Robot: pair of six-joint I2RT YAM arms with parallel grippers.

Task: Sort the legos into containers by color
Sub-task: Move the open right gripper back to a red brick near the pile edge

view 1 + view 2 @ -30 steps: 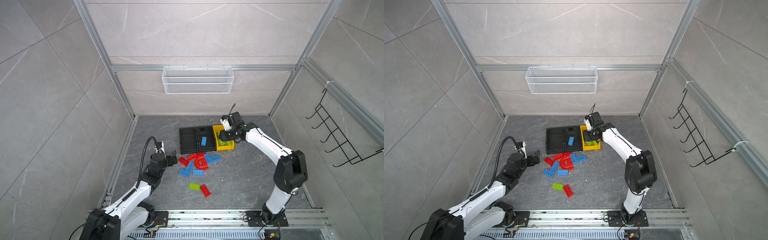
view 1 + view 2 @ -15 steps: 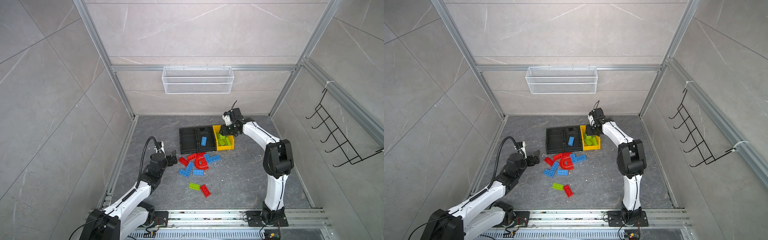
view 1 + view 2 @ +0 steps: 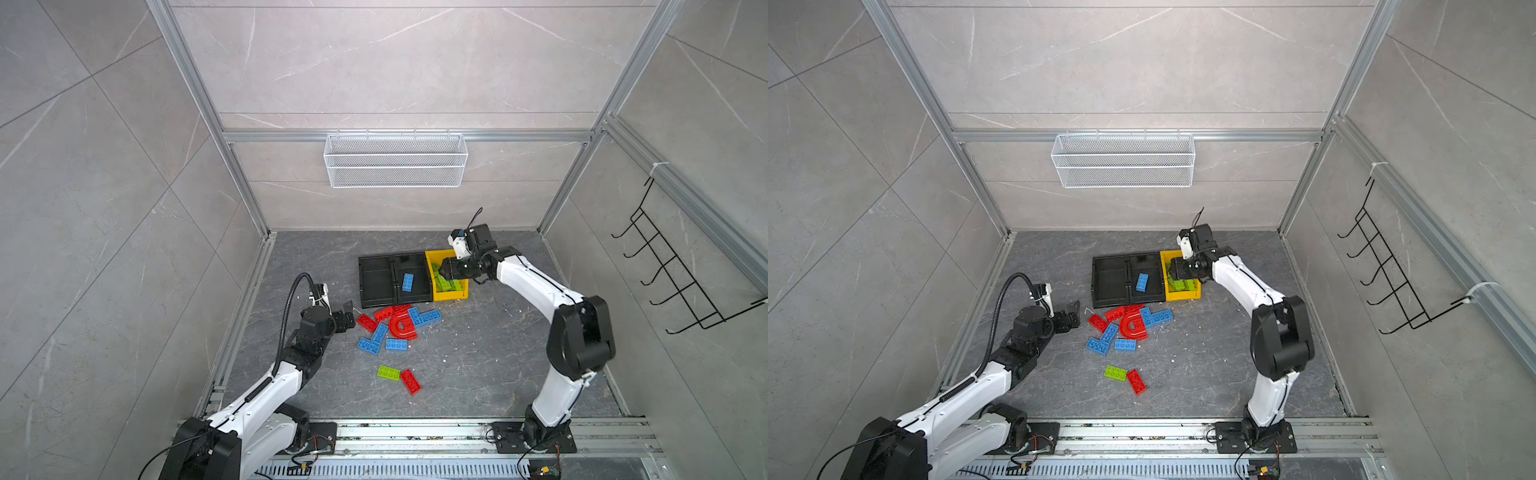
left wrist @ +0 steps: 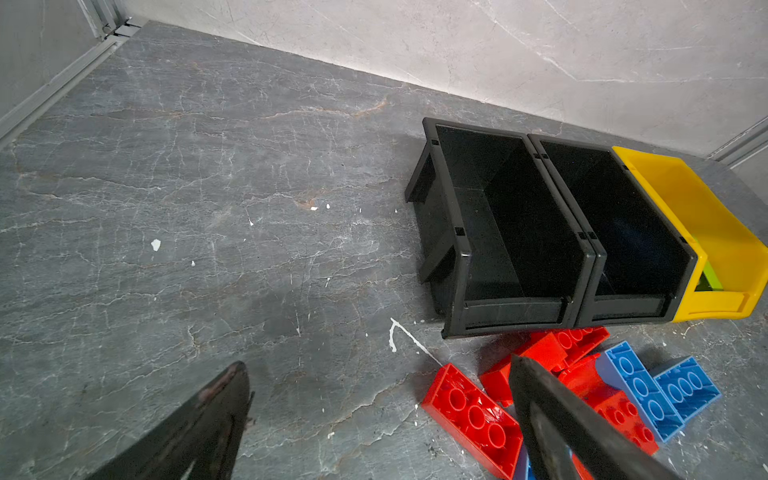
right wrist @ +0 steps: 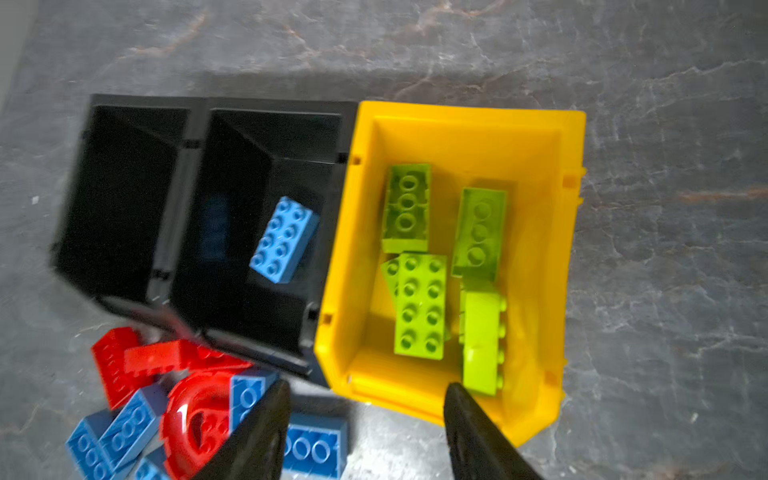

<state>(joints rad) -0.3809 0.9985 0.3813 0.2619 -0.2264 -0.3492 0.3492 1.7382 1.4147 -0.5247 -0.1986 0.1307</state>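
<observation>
R gripper [image 5: 368, 388] has just been opened: jaws apart, nothing held. Lime brick [image 5: 482, 336] is left just ahead of it, inside yellow bin [image 5: 457, 120]. L gripper [image 4: 378, 362] is held wide apart, empty. Drop judged done; next pick due.

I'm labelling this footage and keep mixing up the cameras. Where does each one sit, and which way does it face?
Top views: high over the front, looking down into the cell; both arms show, right hand over the yellow bin.
Left wrist: low on the left arm, facing the black bins and red legos; the open left hand shows its fingers.
Right wrist: on the right arm, looking down on green legos in the yellow bin; its fingers show.
Shared: all four hold the bins.
</observation>
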